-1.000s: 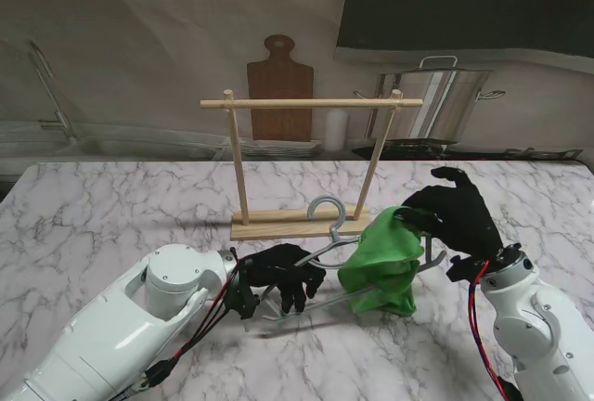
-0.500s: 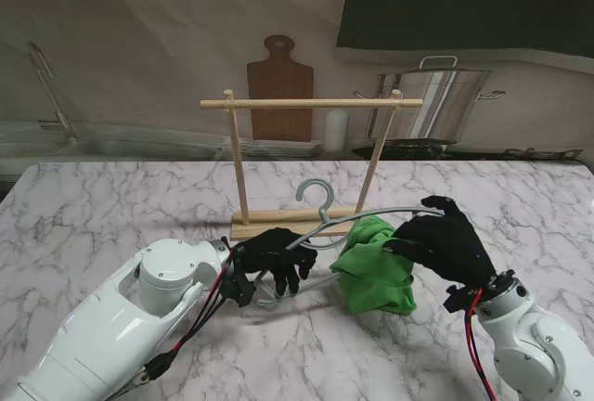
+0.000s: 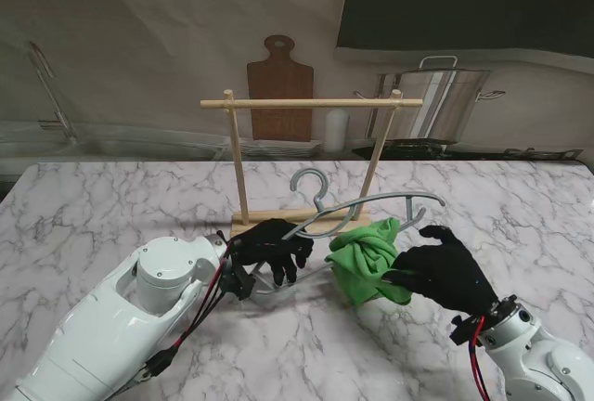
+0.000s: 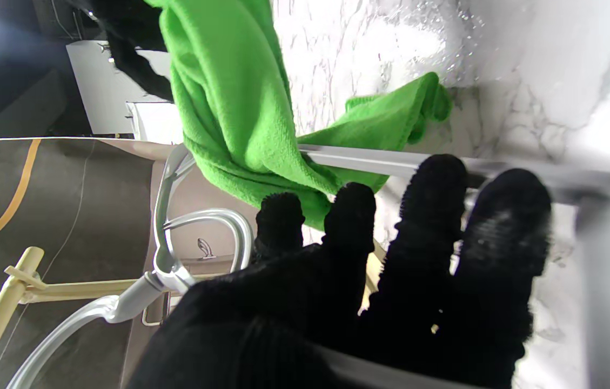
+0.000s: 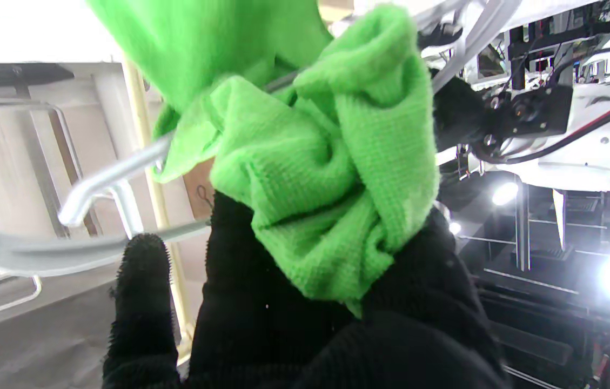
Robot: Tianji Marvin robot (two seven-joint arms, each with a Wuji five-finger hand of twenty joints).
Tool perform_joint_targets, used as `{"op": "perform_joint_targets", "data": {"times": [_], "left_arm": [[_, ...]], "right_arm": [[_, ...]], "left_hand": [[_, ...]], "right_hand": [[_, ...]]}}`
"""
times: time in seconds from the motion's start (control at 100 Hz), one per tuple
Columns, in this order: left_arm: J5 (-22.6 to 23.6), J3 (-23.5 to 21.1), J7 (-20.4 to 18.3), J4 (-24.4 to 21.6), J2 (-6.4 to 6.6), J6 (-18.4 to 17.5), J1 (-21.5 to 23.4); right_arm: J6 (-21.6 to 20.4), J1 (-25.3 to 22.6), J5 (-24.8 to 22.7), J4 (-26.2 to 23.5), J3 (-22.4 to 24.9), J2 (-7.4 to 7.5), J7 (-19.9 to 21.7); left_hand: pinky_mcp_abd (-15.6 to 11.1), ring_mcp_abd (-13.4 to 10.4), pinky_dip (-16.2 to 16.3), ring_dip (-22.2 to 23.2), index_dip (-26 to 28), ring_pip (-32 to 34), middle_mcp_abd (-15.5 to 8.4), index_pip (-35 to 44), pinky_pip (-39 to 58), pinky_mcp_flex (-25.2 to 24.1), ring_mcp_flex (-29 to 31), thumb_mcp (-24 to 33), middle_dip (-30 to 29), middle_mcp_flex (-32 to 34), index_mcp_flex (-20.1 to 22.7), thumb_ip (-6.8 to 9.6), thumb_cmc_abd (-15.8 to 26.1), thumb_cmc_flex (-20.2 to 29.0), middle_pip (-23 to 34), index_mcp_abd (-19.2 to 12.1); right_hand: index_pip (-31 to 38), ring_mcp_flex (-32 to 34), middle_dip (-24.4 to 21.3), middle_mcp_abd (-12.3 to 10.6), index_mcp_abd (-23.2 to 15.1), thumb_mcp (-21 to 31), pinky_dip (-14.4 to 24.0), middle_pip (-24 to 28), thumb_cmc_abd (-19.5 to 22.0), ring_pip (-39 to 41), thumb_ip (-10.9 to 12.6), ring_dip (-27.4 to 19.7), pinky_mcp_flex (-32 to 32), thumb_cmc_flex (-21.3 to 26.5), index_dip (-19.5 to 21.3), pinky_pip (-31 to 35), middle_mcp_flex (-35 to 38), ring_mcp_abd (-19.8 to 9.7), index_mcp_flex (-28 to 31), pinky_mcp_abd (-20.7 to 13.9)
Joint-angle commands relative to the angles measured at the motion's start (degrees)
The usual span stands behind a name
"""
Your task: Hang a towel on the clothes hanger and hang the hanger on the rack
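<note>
My left hand [image 3: 271, 245] is shut on the left end of a grey clothes hanger [image 3: 357, 210], which it holds tilted up off the table. The hanger's hook [image 3: 308, 181] points toward the wooden rack [image 3: 311, 104] behind it. A bunched green towel [image 3: 368, 257] lies over the hanger's lower bar [image 4: 369, 161]. My right hand [image 3: 444, 271] is shut on the towel's right side. In the right wrist view the towel [image 5: 332, 162] fills the space above my fingers [image 5: 142, 292]. The left wrist view shows my fingers [image 4: 434, 216] curled at the bar beside the towel [image 4: 240, 108].
The rack's wooden base [image 3: 297, 225] stands just beyond the hanger on the marble table [image 3: 111, 206]. Behind the table are a cutting board [image 3: 278, 85], a steel pot [image 3: 436, 95] and a white cylinder [image 3: 336, 128].
The left hand has lifted the hanger's left end, and the hook has risen toward the rack. The right hand has come nearer to me and lower, dragging the towel along the bar.
</note>
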Motion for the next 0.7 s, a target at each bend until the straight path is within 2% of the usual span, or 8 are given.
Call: {"op": "perform_joint_targets", "data": {"times": [0.0, 0.18, 0.35, 0.46, 0.58, 0.61, 0.63, 0.69], "left_arm": [[-0.1, -0.23, -0.37, -0.84, -0.29, -0.47, -0.11], [0.9, -0.79, -0.61, -2.01, 0.07, -0.99, 0.17], [1.37, -1.85, -1.89, -3.25, 0.63, -1.01, 0.9], [1.5, -1.92, -2.29, -3.4, 0.78, -1.2, 1.13], [1.25, -1.89, -2.15, -3.19, 0.69, -1.15, 1.22], [1.21, -1.87, -2.11, -3.15, 0.68, -1.15, 1.23], [1.2, -1.87, -2.09, -3.15, 0.67, -1.14, 1.24], [1.14, -1.91, -2.04, -3.19, 0.65, -1.08, 1.28]], "right_arm": [[0.93, -0.17, 0.66, 0.72, -0.84, 0.3, 1.19], [3.12, 2.13, 2.49, 3.54, -4.28, 0.78, 4.4], [4.75, 3.68, 3.46, 5.15, -5.99, 1.26, 7.57], [5.53, 4.29, 3.19, 5.65, -6.39, 1.64, 9.45], [6.41, 3.92, 4.39, 4.85, -5.95, 2.06, 13.76], [6.69, 3.74, 4.55, 4.5, -5.76, 2.17, 14.71], [6.94, 3.55, 4.57, 4.19, -5.57, 2.25, 15.44], [7.25, 2.96, 5.0, 3.23, -4.78, 2.5, 17.88]], "left_hand": [[-1.58, 4.34, -0.03, 0.53, 0.86, 0.78, -0.34, 0.19, 4.32, 0.79, 0.62, 4.47, 0.68, 1.91, 0.67, -0.06, 3.79, 4.66, 1.59, 0.73], [-1.5, 4.22, -0.02, 0.55, 0.88, 0.89, -0.4, 0.32, 4.5, 0.96, 0.75, 4.49, 0.66, 2.04, 0.76, -0.05, 3.76, 4.66, 1.68, 0.66], [-1.54, 4.18, -0.08, 0.54, 0.85, 0.9, -0.36, 0.35, 4.51, 0.96, 0.81, 4.51, 0.62, 2.02, 0.77, -0.03, 3.76, 4.66, 1.67, 0.71], [-1.66, 4.21, -0.11, 0.51, 0.85, 0.85, -0.45, 0.35, 4.51, 0.97, 0.81, 4.48, 0.59, 2.08, 0.78, -0.01, 3.82, 4.66, 1.68, 0.66], [-1.5, 4.33, -0.15, 0.51, 0.85, 0.83, -0.34, 0.35, 4.49, 0.96, 0.76, 4.52, 0.62, 2.06, 0.8, -0.01, 3.75, 4.66, 1.7, 0.73], [-1.47, 4.23, -0.15, 0.52, 0.85, 0.86, -0.35, 0.36, 4.49, 0.96, 0.79, 4.52, 0.61, 2.08, 0.8, -0.02, 3.77, 4.66, 1.69, 0.74], [-1.49, 4.22, -0.16, 0.53, 0.85, 0.86, -0.4, 0.36, 4.49, 0.96, 0.8, 4.52, 0.61, 2.13, 0.8, -0.02, 3.81, 4.66, 1.7, 0.73], [-1.58, 4.21, -0.17, 0.53, 0.86, 0.87, -0.42, 0.35, 4.5, 0.96, 0.81, 4.48, 0.61, 2.03, 0.74, -0.02, 3.82, 4.66, 1.67, 0.67]], "right_hand": [[0.98, 1.36, 0.26, 2.03, -3.49, 2.4, -0.12, -0.85, 0.0, 0.68, 1.13, 0.7, -0.53, 2.88, 0.13, -1.34, 1.11, -1.56, 1.43, 1.25], [-0.14, 0.4, -0.11, 1.57, -4.17, 2.34, 0.21, -1.97, 0.44, -0.48, 1.01, 0.26, -0.51, 2.61, -0.51, -1.65, -0.01, -1.63, 0.2, 1.06], [-0.53, -4.3, -5.22, -0.62, -8.34, 2.48, 2.28, -9.28, -0.31, -5.4, 0.87, -1.9, -1.82, 0.64, -12.18, -2.82, -5.4, -1.39, -4.55, 0.52], [-2.89, -7.97, -8.0, -1.35, -10.0, 3.26, 3.36, -13.31, -3.81, -7.65, 2.1, -2.93, -2.46, -8.37, -17.0, -2.51, -11.22, -1.23, -7.62, 0.7], [-9.0, -13.89, -10.79, -0.89, -14.31, 5.36, 4.23, -17.75, -3.25, -10.35, 2.4, -4.14, -5.02, -18.73, -16.0, -3.39, -19.5, -0.92, -8.07, 0.7], [-12.66, -15.56, -11.61, -0.89, -15.48, 8.2, 5.54, -18.51, -3.41, -10.86, 2.27, -4.45, -5.61, -22.85, -13.02, -4.16, -21.63, -1.05, -8.67, 0.72], [-14.64, -16.38, -11.5, -0.92, -16.24, 17.21, 6.36, -19.06, -5.44, -11.18, 1.63, -4.52, -5.81, -28.9, -11.84, -4.65, -22.69, -1.05, -9.19, 0.78], [-17.64, -19.43, -12.69, -1.33, -19.88, 24.46, 6.33, -21.01, -7.3, -12.87, 0.21, -5.37, -7.18, -35.55, -13.91, -5.79, -26.77, -0.74, -12.78, 1.27]]}}
